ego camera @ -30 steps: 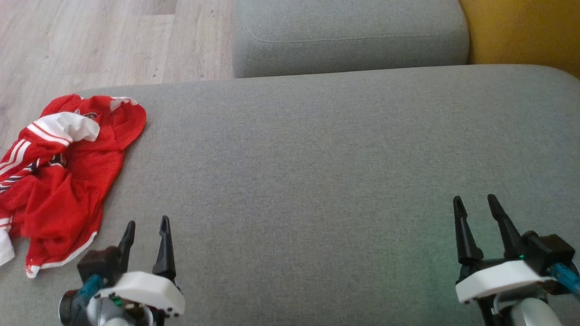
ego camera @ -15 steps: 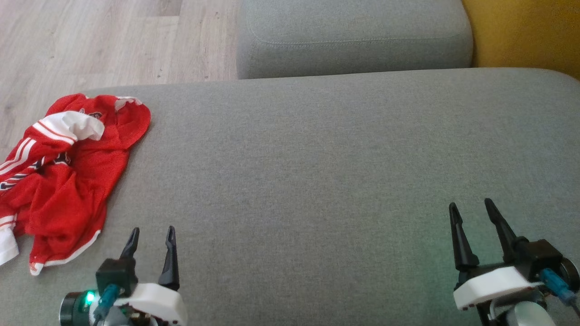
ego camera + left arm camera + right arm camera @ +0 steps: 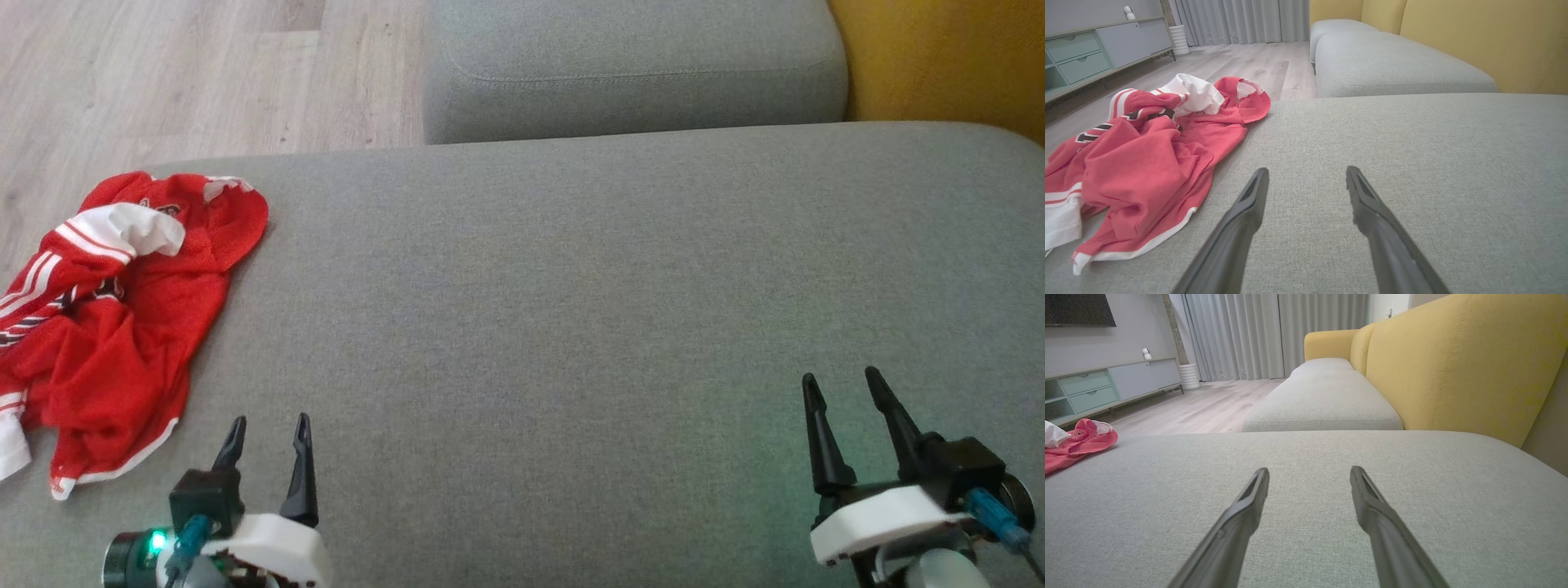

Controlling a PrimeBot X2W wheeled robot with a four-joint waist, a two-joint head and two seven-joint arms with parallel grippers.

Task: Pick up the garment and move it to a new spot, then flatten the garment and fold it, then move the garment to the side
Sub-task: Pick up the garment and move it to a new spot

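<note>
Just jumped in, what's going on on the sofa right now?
The robot is facing a grey sofa cushion with a crumpled red and white garment lying at its left end. Nothing is being handled. The left gripper is open and empty, poised over the cushion just to the right of the garment and not touching it. The right gripper is open and empty too, far over on the right side. The pick-up has not yet begun.

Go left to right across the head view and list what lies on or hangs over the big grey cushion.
red garment → left tool, open → right tool, open
</note>
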